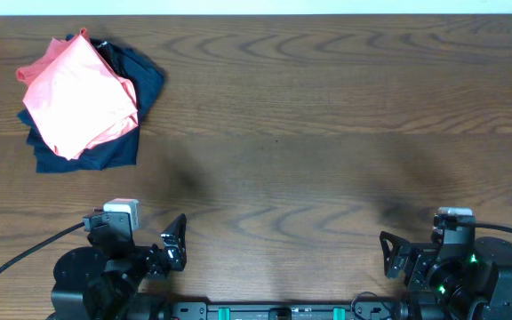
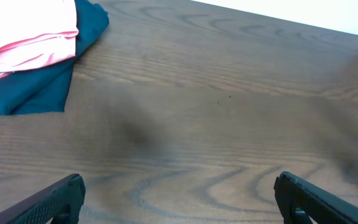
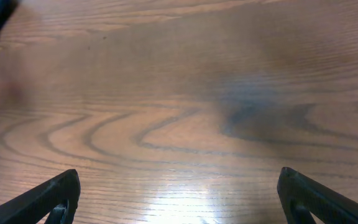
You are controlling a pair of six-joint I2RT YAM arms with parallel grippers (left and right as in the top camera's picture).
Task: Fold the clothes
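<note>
The salmon-pink T-shirt [image 1: 76, 98] lies folded at the far left of the wooden table, plain side up, on top of dark navy garments [image 1: 118, 147]. Its edge also shows in the top left of the left wrist view [image 2: 30, 34], no gold lettering visible. My left gripper [image 1: 174, 242] is open and empty near the front edge, well short of the pile; its fingers show wide apart in the left wrist view [image 2: 179, 193]. My right gripper [image 1: 396, 253] is open and empty at the front right, fingers wide apart in the right wrist view [image 3: 179, 193].
The navy garments [image 2: 36, 84] stick out under the pink shirt on its near and right sides. Bare wooden table [image 1: 327, 133] spreads across the middle and right. The arm bases and cables sit along the front edge.
</note>
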